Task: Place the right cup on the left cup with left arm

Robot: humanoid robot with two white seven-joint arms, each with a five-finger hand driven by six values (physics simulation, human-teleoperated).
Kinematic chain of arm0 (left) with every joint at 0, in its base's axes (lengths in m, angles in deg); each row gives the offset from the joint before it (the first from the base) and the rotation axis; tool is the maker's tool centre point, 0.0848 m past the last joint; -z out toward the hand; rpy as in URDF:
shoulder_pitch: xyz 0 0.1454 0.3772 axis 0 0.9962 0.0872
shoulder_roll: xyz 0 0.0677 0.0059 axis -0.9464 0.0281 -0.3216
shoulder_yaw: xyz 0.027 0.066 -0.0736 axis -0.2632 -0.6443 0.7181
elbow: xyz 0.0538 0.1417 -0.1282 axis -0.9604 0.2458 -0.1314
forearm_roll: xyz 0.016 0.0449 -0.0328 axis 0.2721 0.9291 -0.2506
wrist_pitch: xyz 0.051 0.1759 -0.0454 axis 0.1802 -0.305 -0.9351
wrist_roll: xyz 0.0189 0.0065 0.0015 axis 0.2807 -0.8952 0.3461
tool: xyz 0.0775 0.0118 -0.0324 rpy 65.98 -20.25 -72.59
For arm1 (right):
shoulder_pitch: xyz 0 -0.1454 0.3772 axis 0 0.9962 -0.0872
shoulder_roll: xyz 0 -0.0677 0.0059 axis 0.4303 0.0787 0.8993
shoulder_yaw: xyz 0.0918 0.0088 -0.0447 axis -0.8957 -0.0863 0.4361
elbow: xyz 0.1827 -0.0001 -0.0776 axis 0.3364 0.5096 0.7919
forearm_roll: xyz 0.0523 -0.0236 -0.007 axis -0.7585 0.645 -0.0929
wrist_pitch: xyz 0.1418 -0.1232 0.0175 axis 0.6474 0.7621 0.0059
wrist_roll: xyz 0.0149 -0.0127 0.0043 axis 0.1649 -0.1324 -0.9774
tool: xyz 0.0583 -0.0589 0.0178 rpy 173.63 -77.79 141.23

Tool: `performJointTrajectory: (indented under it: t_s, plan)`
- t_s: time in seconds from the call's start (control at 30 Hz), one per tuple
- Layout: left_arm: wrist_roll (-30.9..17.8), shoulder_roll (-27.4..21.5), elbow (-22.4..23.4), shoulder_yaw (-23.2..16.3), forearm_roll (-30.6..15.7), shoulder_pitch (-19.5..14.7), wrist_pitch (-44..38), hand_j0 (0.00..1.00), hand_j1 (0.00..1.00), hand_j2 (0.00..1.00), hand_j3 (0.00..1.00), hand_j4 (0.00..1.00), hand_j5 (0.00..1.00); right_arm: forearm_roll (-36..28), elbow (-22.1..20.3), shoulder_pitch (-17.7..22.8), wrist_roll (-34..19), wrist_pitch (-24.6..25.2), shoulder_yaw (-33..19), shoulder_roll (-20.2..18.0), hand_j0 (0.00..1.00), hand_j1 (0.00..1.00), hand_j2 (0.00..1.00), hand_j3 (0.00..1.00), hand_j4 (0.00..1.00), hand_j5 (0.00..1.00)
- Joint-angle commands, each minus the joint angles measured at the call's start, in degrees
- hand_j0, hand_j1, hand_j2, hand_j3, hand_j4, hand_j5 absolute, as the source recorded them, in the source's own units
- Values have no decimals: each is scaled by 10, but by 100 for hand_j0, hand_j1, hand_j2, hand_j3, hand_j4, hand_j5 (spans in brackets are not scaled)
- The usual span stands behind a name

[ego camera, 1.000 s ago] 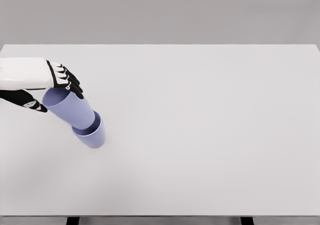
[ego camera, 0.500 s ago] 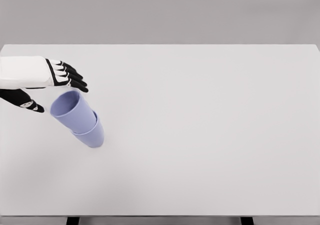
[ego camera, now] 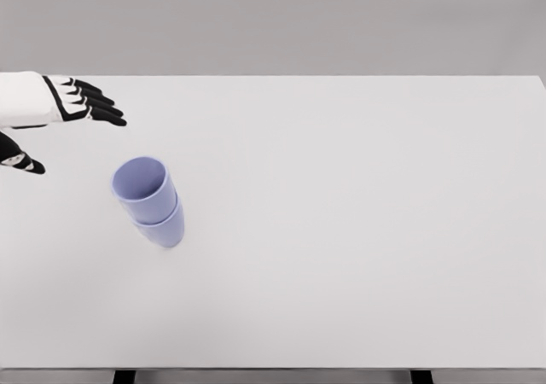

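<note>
Nesting: upper cup (ego camera: 142,186) in lower cup (ego camera: 166,228) | left hand (ego camera: 51,111) fingers (ego camera: 101,109) spread, empty, table (ego camera: 358,230) edge

We see two periwinkle-blue cups (ego camera: 147,198), plain and unpatterned, on a pale grey-white table (ego camera: 358,230); our left hand (ego camera: 60,115) is white with black fingers (ego camera: 98,111).
</note>
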Motion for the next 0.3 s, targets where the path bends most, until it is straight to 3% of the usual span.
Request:
performJointTrajectory:
  t_s: [0.0, 0.27]
  plan:
    - [0, 1, 4, 4, -5, -1, -2, 100, 100, 100, 100, 100, 100, -1, 0, 0, 0, 0, 0, 0, 100, 100, 100, 100, 100, 100]
    - [0, 45, 3, 23, -5, -2, -2, 100, 100, 100, 100, 100, 100, -1, 0, 0, 0, 0, 0, 0, 100, 100, 100, 100, 100, 100]
